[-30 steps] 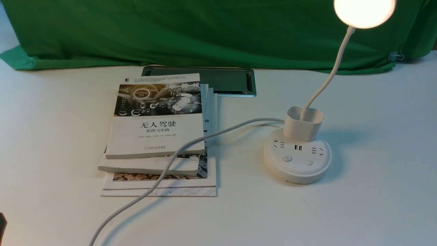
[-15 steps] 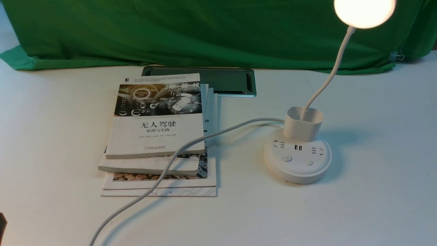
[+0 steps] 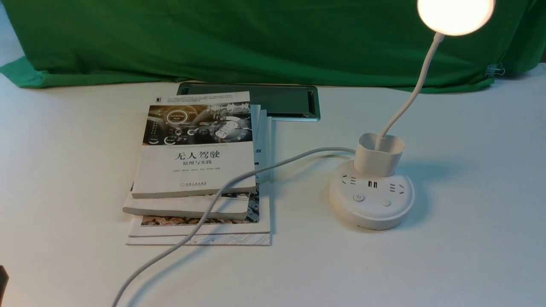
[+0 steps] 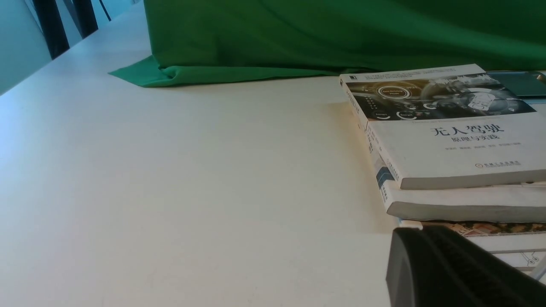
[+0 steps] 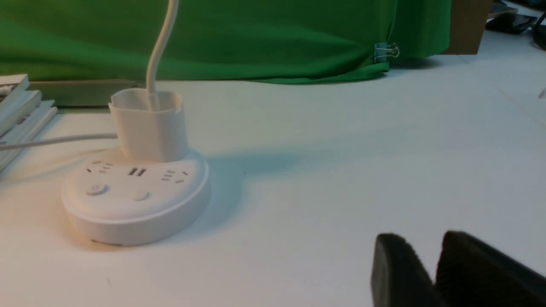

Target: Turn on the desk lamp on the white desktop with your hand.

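The desk lamp stands on the white desktop at the right. Its disc head glows warm white atop the thin neck. The cup sits on the round base, whose two buttons face me. Its cord runs left over the books. The base also shows in the right wrist view. My right gripper is open and empty, low over the desk, well away from the base. My left gripper looks shut and empty beside the books; only a dark sliver of it shows in the front view.
A stack of books lies left of the lamp, also in the left wrist view. A grey inset panel sits behind them. Green cloth covers the back, with a binder clip at its right end.
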